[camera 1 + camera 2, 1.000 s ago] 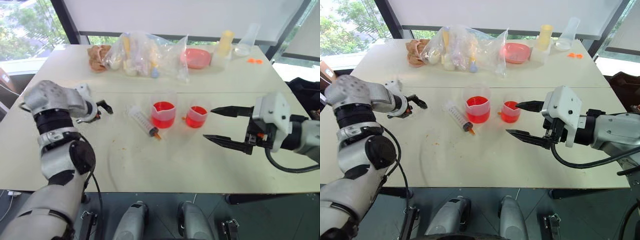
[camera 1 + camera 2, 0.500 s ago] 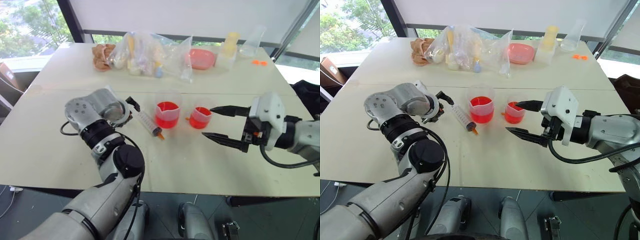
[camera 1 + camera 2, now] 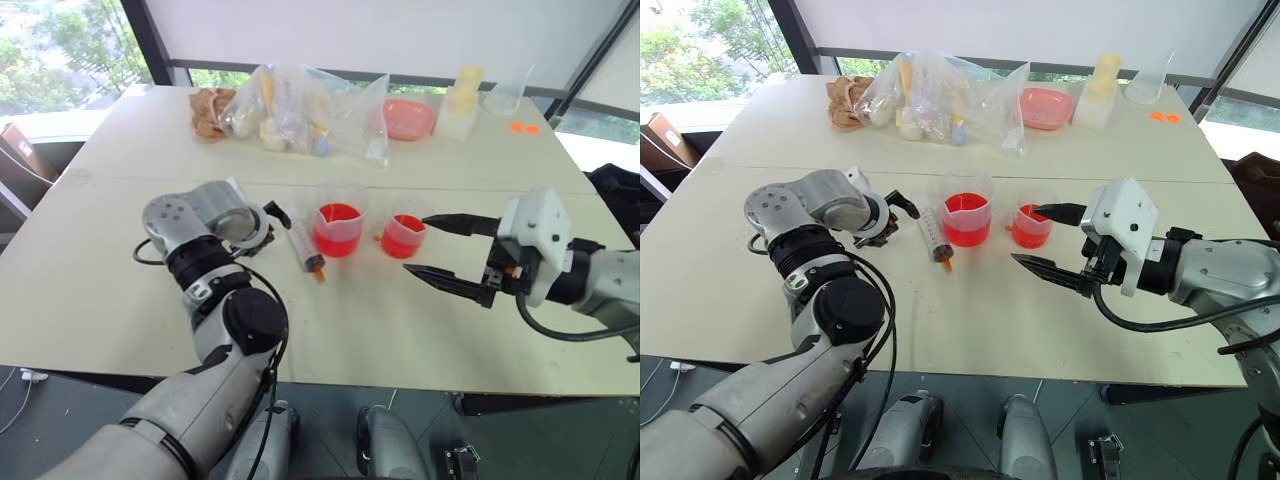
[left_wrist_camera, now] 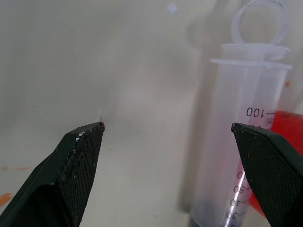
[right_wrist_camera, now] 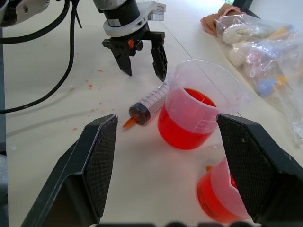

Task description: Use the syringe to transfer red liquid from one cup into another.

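Observation:
The clear syringe (image 3: 305, 245) lies flat on the table (image 3: 90, 290), orange tip toward me, just left of the larger beaker (image 3: 337, 228) of red liquid (image 5: 184, 125). The smaller beaker (image 3: 404, 236), also holding red liquid, stands to its right. My left gripper (image 3: 268, 228) is open and hangs at the syringe's plunger end. In the left wrist view the barrel (image 4: 232, 142) sits close inside one finger. My right gripper (image 3: 418, 245) is open, level, just right of the smaller beaker and touching nothing.
Along the table's far side lie a clear plastic bag of items (image 3: 300, 115), a brown bundle (image 3: 208, 112), a pink bowl (image 3: 408, 117), a yellow-topped container (image 3: 460, 100) and a clear flask (image 3: 505, 95). Small orange bits (image 3: 520, 127) lie at the far right.
My left gripper has swung in from the left side of the table to the syringe's plunger end, still open. The right gripper has kept still. The view has shifted a little.

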`<action>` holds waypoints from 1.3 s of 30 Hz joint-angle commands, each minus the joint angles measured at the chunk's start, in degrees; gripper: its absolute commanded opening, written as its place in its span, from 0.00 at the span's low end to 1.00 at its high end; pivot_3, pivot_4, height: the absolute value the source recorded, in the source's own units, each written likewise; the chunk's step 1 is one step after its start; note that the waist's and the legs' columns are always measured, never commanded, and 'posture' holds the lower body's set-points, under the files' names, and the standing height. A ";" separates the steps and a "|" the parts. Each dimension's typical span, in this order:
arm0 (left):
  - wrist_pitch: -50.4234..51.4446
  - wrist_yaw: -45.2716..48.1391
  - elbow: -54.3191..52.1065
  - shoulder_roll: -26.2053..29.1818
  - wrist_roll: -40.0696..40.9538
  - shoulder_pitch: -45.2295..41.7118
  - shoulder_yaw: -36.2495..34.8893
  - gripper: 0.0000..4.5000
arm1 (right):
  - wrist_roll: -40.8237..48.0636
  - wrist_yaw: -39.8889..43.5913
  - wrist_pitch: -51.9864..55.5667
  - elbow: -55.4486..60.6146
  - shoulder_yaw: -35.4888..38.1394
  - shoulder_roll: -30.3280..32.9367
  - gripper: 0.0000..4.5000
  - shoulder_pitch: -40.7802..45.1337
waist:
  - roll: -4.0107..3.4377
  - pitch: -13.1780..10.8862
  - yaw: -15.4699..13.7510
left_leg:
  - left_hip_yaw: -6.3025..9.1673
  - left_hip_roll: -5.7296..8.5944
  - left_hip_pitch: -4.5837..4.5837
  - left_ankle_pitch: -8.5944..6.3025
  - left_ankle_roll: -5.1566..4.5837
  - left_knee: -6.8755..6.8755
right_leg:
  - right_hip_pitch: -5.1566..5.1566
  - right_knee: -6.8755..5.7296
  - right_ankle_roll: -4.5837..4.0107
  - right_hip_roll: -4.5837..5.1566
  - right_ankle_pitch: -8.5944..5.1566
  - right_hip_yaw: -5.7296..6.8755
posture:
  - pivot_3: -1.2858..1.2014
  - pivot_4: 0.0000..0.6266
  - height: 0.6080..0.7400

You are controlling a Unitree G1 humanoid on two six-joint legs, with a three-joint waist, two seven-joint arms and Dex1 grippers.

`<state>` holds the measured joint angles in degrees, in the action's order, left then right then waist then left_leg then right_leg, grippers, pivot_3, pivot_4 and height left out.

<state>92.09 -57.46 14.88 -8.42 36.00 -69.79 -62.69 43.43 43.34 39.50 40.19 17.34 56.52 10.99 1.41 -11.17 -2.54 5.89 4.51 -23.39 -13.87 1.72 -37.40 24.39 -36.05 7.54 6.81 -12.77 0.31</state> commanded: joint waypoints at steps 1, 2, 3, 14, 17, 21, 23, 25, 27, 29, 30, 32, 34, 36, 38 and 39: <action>0.41 -0.53 -2.46 -1.20 1.52 -1.70 0.45 0.99 | -0.10 -0.89 -0.84 1.38 2.02 -0.51 0.78 -0.16 | 0.00 0.00 0.05 | 0.00 -0.01 0.00 0.00 0.00 0.00 | 0.00 0.00 0.00 0.00 0.00 0.00 | 0.52 0.24 1.00; 0.41 -0.96 -3.53 -1.41 1.50 -1.59 0.54 0.99 | -0.17 -1.09 -0.92 1.38 1.87 -0.64 0.78 -0.12 | 0.00 0.00 0.08 | 0.00 -0.01 0.00 0.00 0.00 0.00 | 0.00 0.00 0.00 0.00 0.00 0.00 | 0.52 0.24 1.00; 0.41 -1.27 -4.22 -1.68 1.75 -1.60 0.35 0.99 | -0.23 -1.22 -1.00 1.33 1.72 -0.77 0.78 -0.05 | 0.01 0.00 0.10 | 0.00 -0.02 0.00 0.00 0.00 0.00 | 0.00 0.00 0.00 0.00 0.00 0.00 | 0.52 0.24 1.00; 0.41 1.85 -1.52 -0.38 1.07 0.46 2.87 0.99 | -1.39 -1.65 -1.81 0.66 -0.14 -1.94 0.78 0.83 | 0.01 0.00 0.18 | -0.02 -0.01 0.00 0.00 0.01 0.00 | 0.01 -0.01 0.00 -0.02 0.00 0.00 | 0.52 0.24 1.00; 0.41 7.19 2.77 1.62 -1.01 0.73 5.67 0.99 | -1.37 -1.82 -1.78 0.88 0.00 -2.24 0.78 0.56 | 0.00 0.00 0.19 | -0.02 0.00 0.01 0.01 0.02 0.00 | 0.01 -0.01 0.00 -0.02 0.00 0.00 | 0.52 0.24 1.00; -1.80 15.84 9.88 7.61 -4.90 0.68 14.50 0.99 | -1.57 -2.63 -1.74 1.33 -0.15 -2.83 0.78 0.55 | -0.02 0.01 0.37 | -0.05 0.03 0.03 0.02 0.02 0.00 | 0.01 -0.02 -0.01 -0.03 0.01 0.00 | 0.52 0.24 1.00; -3.20 18.38 12.13 8.77 -6.07 0.56 16.32 0.88 | -1.77 -2.98 -1.77 1.33 -0.44 -3.11 0.78 0.73 | -0.03 0.02 0.39 | -0.05 0.02 0.07 0.02 0.02 0.01 | 0.01 -0.07 -0.02 -0.04 0.01 -0.01 | 0.52 0.24 1.00; -4.82 20.54 13.55 9.60 -7.42 0.71 18.78 0.74 | -1.92 -3.45 -1.81 1.44 -0.68 -3.40 0.78 0.88 | -0.02 0.04 0.35 | -0.05 0.00 0.07 0.02 0.02 0.01 | 0.00 -0.07 -0.03 -0.04 0.02 -0.02 | 0.52 0.24 1.00; -5.88 22.27 14.69 9.91 -8.24 0.55 20.21 0.57 | -1.90 -3.89 -1.71 1.67 -0.79 -3.69 0.78 1.00 | -0.02 0.06 0.39 | -0.05 0.00 0.08 0.02 0.02 0.00 | -0.03 -0.06 -0.04 -0.04 0.02 -0.02 | 0.52 0.24 1.00; -6.45 23.31 15.23 10.16 -9.01 0.47 20.87 0.40 | -1.93 -4.16 -1.69 1.79 -0.76 -3.88 0.78 0.85 | -0.04 0.08 0.47 | -0.06 -0.02 0.10 0.01 0.01 0.01 | -0.04 -0.06 -0.04 -0.04 0.03 -0.03 | 0.52 0.24 1.00; -6.57 23.70 15.42 10.27 -9.31 0.45 21.02 0.33 | -1.95 -4.23 -1.71 1.81 -0.74 -3.91 0.78 0.77 | -0.05 0.09 0.55 | -0.06 -0.03 0.12 0.01 0.00 0.01 | -0.04 -0.07 -0.04 -0.04 0.03 -0.03 | 0.52 0.24 1.00; -6.37 24.12 15.55 10.21 -9.78 0.49 20.53 0.33 | -2.09 -4.44 -1.77 1.78 -0.88 -4.02 0.78 0.65 | -0.09 0.12 0.56 | -0.09 -0.06 0.17 -0.04 -0.09 0.02 | -0.06 -0.08 -0.06 -0.05 0.04 -0.03 | 0.52 0.24 1.00; -5.79 24.46 15.10 10.04 -10.38 0.70 20.01 0.33 | -2.14 -4.70 -1.75 1.69 -1.02 -4.19 0.78 0.72 | -0.08 0.13 0.53 | -0.09 -0.07 0.18 -0.13 -0.25 0.01 | -0.07 -0.08 -0.08 -0.06 0.05 -0.03 | 0.52 0.24 1.00; -5.36 24.58 14.66 9.98 -10.77 0.68 19.09 0.33 | -2.27 -4.76 -1.81 1.46 -1.19 -4.26 0.78 0.89 | -0.08 0.13 0.54 | -0.10 -0.07 0.22 -0.13 -0.26 -0.01 | -0.11 -0.08 -0.08 -0.07 0.06 -0.04 | 0.52 0.24 1.00; -4.34 24.32 13.44 11.06 -10.96 -0.20 16.81 0.33 | -2.44 -4.80 -1.91 1.17 -1.30 -4.29 0.78 1.03 | -0.09 0.13 0.58 | -0.10 -0.08 0.23 -0.13 -0.26 0.00 | -0.12 -0.09 -0.08 -0.07 0.06 -0.04 | 0.52 0.24 1.00; -3.46 24.40 12.51 11.91 -11.17 -0.79 15.97 0.33 | -2.46 -4.82 -1.92 1.10 -1.31 -4.28 0.78 1.06 | -0.08 0.13 0.67 | -0.10 -0.08 0.24 -0.13 -0.26 0.00 | -0.12 -0.09 -0.08 -0.08 0.06 -0.04 | 0.52 0.24 1.00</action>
<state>87.20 -32.32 28.64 1.68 27.40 -70.29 -45.21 41.21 38.71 38.60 40.25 15.58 52.71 11.17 1.32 -11.04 -1.87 5.78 4.41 -23.15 -14.00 1.46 -37.40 24.27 -36.14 7.45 6.72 -12.71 0.27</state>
